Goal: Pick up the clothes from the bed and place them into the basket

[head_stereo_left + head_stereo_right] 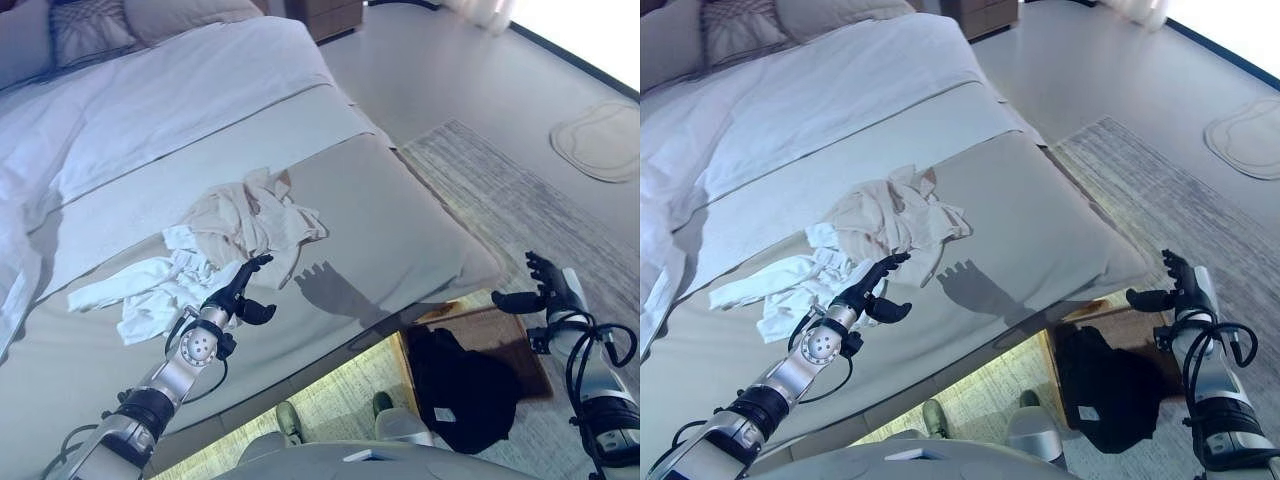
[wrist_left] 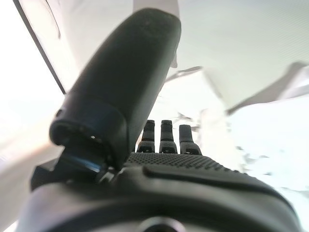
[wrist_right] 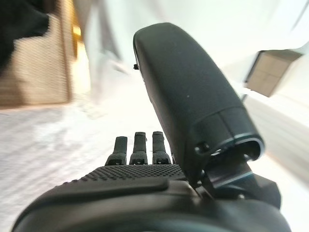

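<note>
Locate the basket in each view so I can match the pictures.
Left eye view: basket at lower right, on the floor beside the bed's corner, dark cloth inside.
Right eye view: same place, lower right.
Left wrist view: not in it.
Right wrist view: woven wall at upper left.
Shared landmark: the right hand, open, above the basket.

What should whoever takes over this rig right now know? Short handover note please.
Left hand: open, empty, over the bed just short of the clothes.
Right hand: open, empty, raised beside the bed over the rug.
Clothes: beige garment and white garment heaped together on the bed cover.
Basket: on the floor at the bed's corner, with a dark item in it.
Done: neither garment on the bed is lifted yet.
Left: grasp each garment and drop it into the basket.
</note>
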Controlling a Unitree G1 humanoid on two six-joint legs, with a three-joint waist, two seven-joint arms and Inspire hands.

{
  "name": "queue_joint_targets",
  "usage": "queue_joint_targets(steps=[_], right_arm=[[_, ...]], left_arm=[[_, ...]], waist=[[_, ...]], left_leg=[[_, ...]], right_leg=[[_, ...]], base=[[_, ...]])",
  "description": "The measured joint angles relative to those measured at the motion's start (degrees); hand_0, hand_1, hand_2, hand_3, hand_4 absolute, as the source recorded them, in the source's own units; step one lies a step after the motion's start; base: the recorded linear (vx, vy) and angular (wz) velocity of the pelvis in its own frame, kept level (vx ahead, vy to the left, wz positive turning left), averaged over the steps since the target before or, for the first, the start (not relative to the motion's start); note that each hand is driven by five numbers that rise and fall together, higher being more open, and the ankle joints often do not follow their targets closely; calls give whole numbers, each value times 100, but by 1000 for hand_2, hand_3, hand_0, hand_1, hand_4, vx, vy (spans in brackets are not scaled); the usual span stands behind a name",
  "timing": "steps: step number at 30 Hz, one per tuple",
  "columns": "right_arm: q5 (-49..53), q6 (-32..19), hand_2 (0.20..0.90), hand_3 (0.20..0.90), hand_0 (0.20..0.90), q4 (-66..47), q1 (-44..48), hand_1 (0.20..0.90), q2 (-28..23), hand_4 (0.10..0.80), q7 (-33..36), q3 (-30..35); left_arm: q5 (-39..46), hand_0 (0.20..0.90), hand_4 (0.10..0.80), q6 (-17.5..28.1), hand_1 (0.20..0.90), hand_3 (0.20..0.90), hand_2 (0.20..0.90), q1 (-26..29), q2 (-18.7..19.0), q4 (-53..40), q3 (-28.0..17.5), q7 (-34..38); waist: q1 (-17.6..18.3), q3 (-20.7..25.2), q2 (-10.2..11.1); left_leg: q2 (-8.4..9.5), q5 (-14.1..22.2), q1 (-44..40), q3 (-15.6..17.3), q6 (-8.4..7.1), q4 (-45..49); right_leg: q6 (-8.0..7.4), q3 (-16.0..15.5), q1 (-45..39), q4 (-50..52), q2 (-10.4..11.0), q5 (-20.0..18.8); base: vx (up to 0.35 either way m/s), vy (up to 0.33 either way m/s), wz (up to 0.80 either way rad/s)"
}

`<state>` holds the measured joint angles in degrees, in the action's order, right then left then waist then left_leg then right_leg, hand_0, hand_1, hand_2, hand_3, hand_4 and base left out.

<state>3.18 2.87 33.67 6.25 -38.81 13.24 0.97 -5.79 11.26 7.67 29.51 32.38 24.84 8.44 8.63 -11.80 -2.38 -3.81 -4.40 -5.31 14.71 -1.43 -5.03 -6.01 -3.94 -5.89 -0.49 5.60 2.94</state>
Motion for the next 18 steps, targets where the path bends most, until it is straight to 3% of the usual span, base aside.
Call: queue_joint_targets(steps=[7,18], right_arm=[[-130,195,900,900,900,-13,996,900,-6,800,282,-555],[-681,215,900,900,900,-67,1849,900,-65,800,249,-1077]], left_arm=[[-96,900,800,-244,900,900,900,-165,-24,352,-42,-109],[-88,900,800,12,900,900,900,-673,-106,439,-572,-38]], waist=[[-289,4,-4],[-1073,-111,-77]], left_leg=[[6,-115,205,-366,-15,2],[145,-170,537,-877,-12,102]], right_leg=[[3,-321,-24,-66,-17,1],[6,-857,-115,-241,69,6]], base=[[27,14,25],[53,15,27]])
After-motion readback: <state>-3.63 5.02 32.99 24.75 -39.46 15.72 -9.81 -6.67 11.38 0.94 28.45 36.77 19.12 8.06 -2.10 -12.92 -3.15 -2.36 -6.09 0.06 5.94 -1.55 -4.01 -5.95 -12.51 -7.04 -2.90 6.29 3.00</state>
